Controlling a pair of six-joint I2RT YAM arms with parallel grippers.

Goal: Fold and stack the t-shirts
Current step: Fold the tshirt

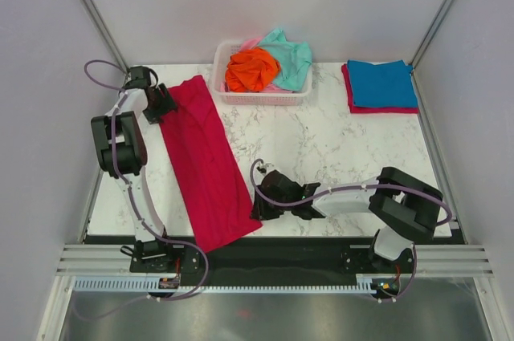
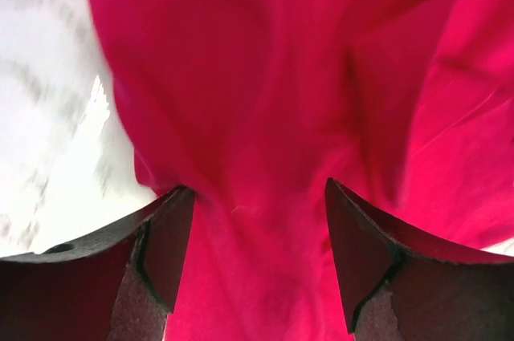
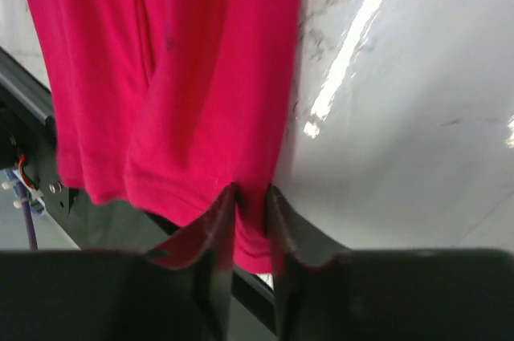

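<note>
your right gripper (image 3: 251, 195) pinches the crimson t-shirt (image 1: 207, 164) at its 5 o'clock corner, while your left gripper (image 2: 259, 196) gapes unclenched astride its 11 o'clock end.

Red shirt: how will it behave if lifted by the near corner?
Likely floppy: the red shirt lies flat with soft wrinkles, so it should drape from a pinch. Probably light: its thin hem fits between the right gripper's close-set jaws. It may slide easily on the glossy table.
</note>
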